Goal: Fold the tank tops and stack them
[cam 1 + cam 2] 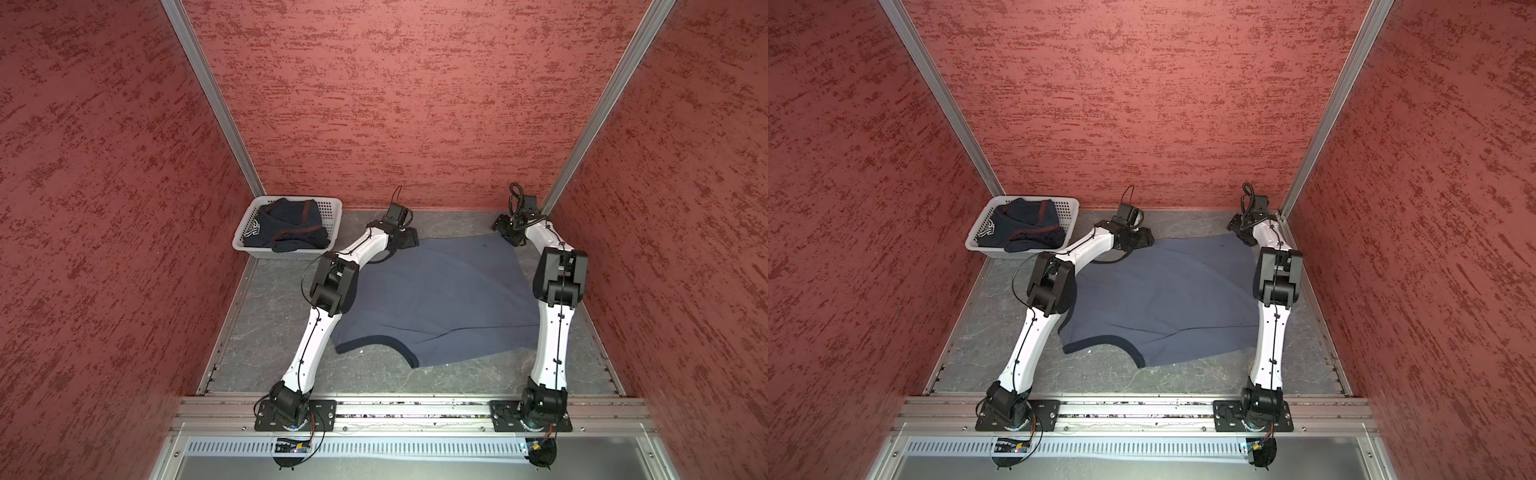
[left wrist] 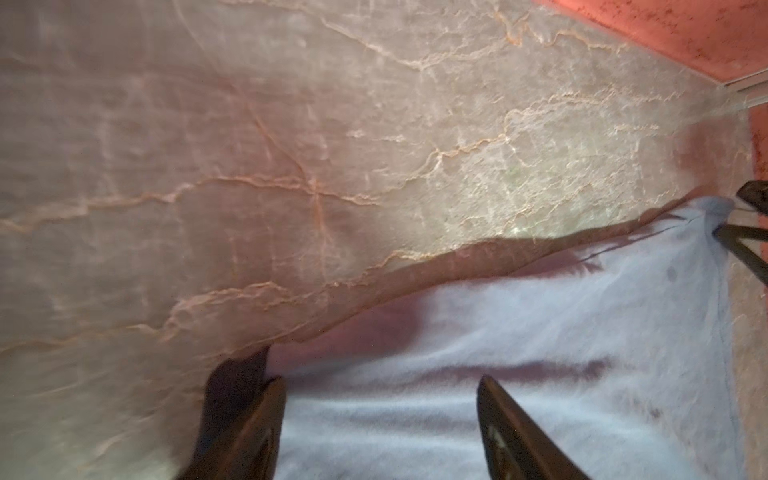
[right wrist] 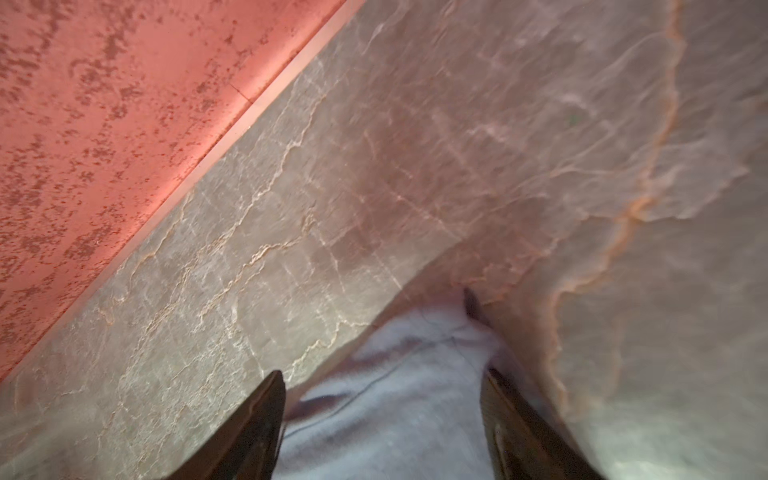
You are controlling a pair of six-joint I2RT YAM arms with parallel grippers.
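A slate-blue tank top [image 1: 436, 299] [image 1: 1167, 299] lies spread on the grey table, its navy-trimmed edge toward the front. My left gripper [image 1: 409, 240] [image 2: 380, 380] is at its far left corner, open, with the cloth [image 2: 540, 353] lying loose between the fingers. My right gripper [image 1: 505, 232] [image 3: 382, 374] is at the far right corner, also open, and the cloth corner [image 3: 399, 415] lies slack between its fingers. The dark navy tank top [image 1: 286, 228] [image 1: 1021, 226] with maroon trim is bunched in the basket.
A white perforated basket [image 1: 299, 198] [image 1: 1034, 199] stands in the back left corner. Red textured walls close in the table on three sides. The back wall is near both grippers. Both arm bases sit on the front rail.
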